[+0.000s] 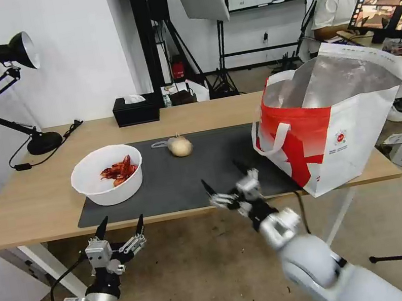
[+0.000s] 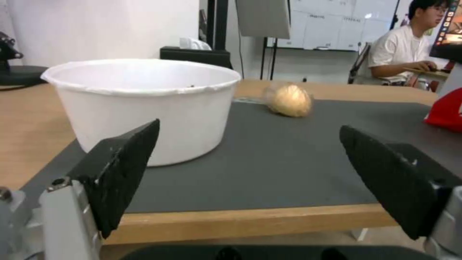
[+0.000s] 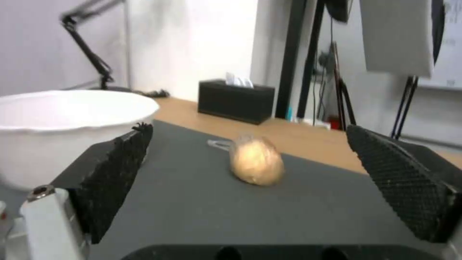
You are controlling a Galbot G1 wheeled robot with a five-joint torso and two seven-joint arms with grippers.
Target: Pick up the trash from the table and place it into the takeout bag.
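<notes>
1. Bowl [image 1: 107, 175]: white; shells [image 1: 119, 171] inside: red.
2. Lump [image 1: 180, 146]: beige, in clear plastic.
3. Mat [image 1: 204, 170]: dark grey, on light-wood tabletop [image 1: 29, 199].
4. Takeout bag [image 1: 332, 123]: white with red side, silver foil lining.
5. Tissue box [image 1: 136, 110]: black.

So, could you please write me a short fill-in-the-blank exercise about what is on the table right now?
1. The red crayfish shells lie inside the white round ____.
2. The beige lump in clear plastic rests on the dark grey ____.
3. The large white takeout bag with a red side stands at the table's ____ end.
4. Both the left claw and the right claw are ____.

Missing words: bowl; mat; right; open
</notes>
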